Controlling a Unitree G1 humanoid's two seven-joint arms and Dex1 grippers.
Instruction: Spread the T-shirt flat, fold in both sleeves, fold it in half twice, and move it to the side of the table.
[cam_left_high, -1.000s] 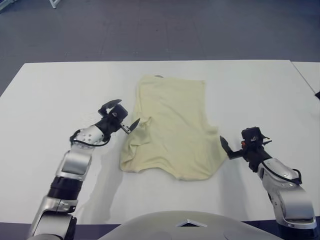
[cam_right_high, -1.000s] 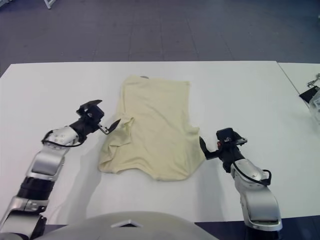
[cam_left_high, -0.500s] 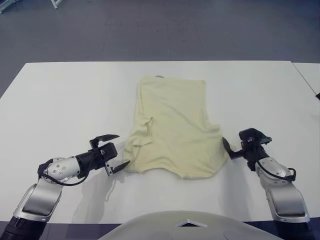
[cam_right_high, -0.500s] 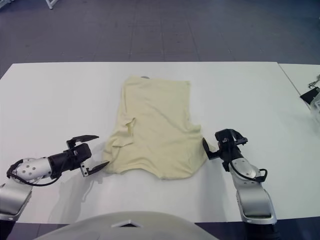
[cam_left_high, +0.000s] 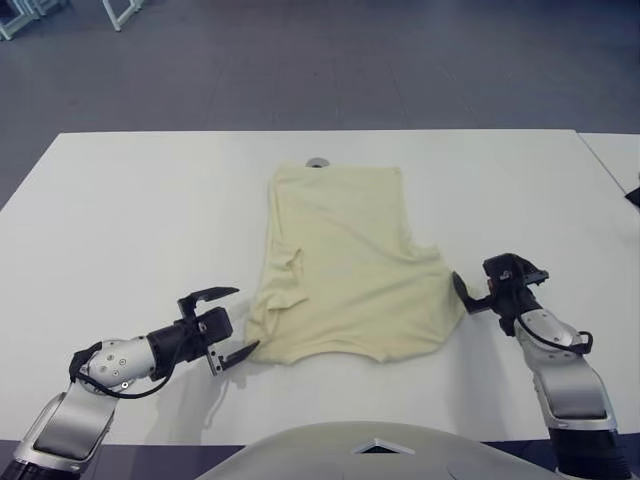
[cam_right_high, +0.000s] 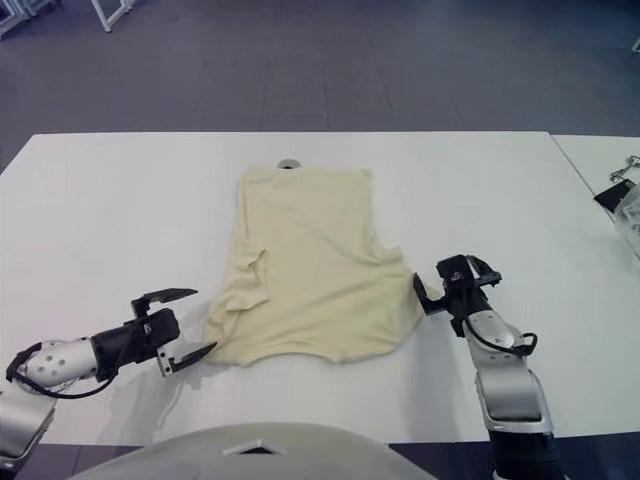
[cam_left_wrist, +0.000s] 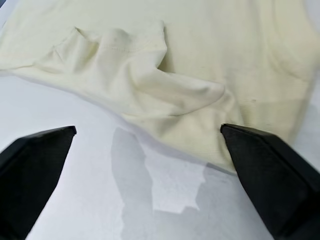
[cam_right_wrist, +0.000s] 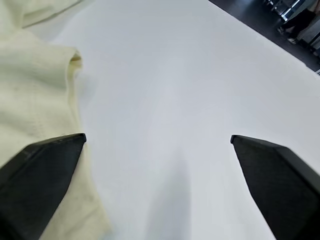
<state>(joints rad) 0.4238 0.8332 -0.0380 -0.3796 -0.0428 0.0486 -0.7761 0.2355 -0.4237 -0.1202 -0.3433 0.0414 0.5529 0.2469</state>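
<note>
Has the pale yellow T-shirt (cam_left_high: 345, 265) lying on the middle of the white table (cam_left_high: 130, 200), cloth bunched at its near left corner. Holds the left gripper (cam_left_high: 240, 320) just beside that corner, jaws wide apart, gripping nothing. Places the right gripper (cam_left_high: 498, 282) at the T-shirt's right edge, jaws likewise spread, empty.

T-shirt (cam_left_high: 345, 265): soft matt cloth | table (cam_left_high: 130, 220): smooth white, faintly glossy

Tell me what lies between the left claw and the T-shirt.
Between the left claw and the T-shirt: a bare strip of table with shadow, seen in the left wrist view.
</note>
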